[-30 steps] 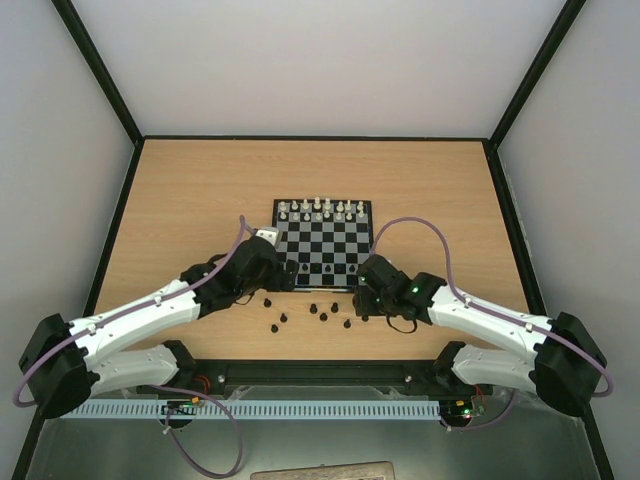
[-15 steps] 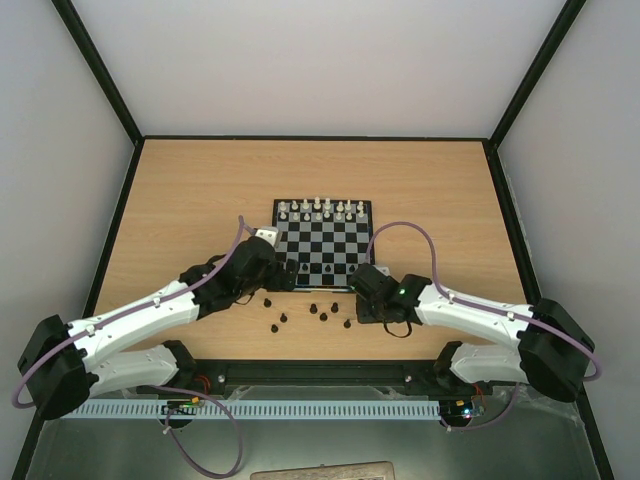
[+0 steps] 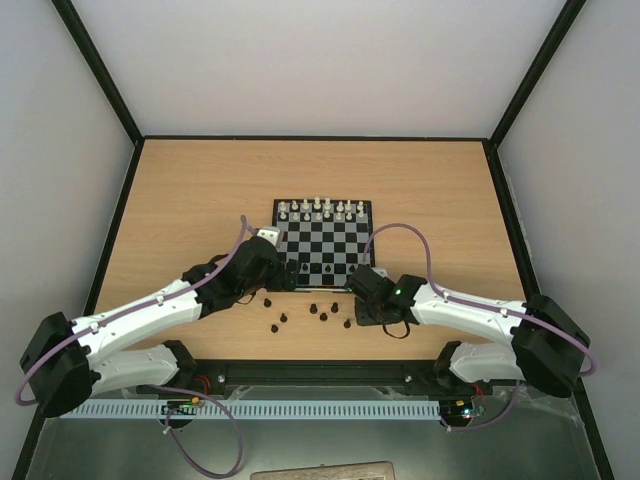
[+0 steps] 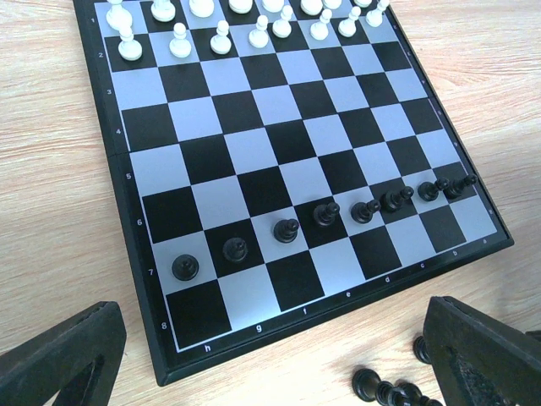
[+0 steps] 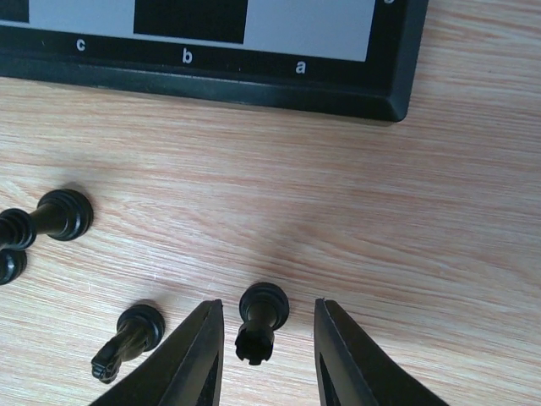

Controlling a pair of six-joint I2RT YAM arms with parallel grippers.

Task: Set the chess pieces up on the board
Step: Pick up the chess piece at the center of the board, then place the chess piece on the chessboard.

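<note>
Right gripper (image 5: 266,355) flanks a black rook (image 5: 258,326), lower centre, jaws not touching; open tabletop (image 5: 355,194) up to the board (image 5: 254,80). Left gripper (image 4: 270,355) gapes; its view shows ranked pawns (image 4: 325,213).

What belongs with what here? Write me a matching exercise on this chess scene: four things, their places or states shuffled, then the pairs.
Things
1. white pieces
2. black pawns
3. black rook
4. left gripper

Places or states
A. standing on the table, inside the open right gripper
B. open wide, over the board's lettered edge
C. standing on the rows marked 1 and 2
D. standing in one line along the row marked 7

Pairs: 1-C, 2-D, 3-A, 4-B
</note>
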